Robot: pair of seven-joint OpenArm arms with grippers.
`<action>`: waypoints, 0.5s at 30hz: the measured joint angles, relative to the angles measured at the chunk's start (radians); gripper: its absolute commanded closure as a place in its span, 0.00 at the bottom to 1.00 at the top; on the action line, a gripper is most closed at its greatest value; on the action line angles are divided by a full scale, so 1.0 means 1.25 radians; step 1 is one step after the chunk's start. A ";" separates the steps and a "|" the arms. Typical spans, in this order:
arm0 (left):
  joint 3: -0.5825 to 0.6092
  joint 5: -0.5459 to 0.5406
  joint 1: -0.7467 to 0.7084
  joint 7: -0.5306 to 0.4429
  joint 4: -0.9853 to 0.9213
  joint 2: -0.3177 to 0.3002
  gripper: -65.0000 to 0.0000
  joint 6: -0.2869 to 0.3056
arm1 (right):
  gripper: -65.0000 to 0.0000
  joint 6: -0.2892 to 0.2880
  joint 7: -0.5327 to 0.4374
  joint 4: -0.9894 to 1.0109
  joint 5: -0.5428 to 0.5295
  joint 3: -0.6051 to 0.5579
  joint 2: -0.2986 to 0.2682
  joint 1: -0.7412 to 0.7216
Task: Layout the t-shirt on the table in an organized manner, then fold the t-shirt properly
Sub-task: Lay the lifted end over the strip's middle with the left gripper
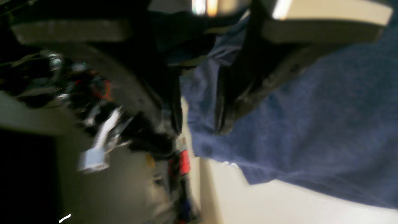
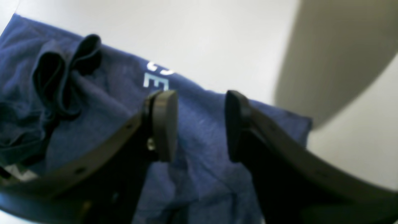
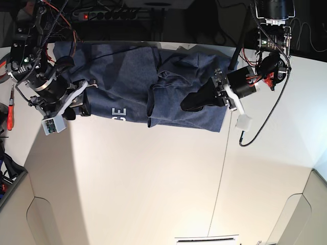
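Note:
The navy t-shirt lies crumpled along the back of the white table, with bunched folds near its middle and white lettering at its front edge. My right gripper is open high above the shirt's left end; in the right wrist view its jaws stand apart over the blue fabric, next to the letters. My left gripper is over the shirt's right part. In the blurred left wrist view its jaws stand apart with the shirt's edge below them.
A thin dark seam runs down the table at the right. Cables and a power strip lie behind the table's back edge. A red-handled tool sits off the left edge. A white connector hangs from the left arm.

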State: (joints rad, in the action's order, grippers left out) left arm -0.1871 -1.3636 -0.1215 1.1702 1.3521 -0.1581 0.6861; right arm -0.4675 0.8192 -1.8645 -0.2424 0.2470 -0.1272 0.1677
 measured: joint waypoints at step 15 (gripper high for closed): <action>-0.007 0.222 -0.005 -0.009 0.000 -0.037 1.00 0.000 | 0.61 0.000 0.000 0.000 -0.034 0.133 0.000 -0.001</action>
State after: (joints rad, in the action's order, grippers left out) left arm -0.1959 -1.0866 -0.1272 1.1595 1.3521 -0.2047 0.6861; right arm -0.4675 0.8192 -1.8645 -0.2848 0.4129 -0.1276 0.1661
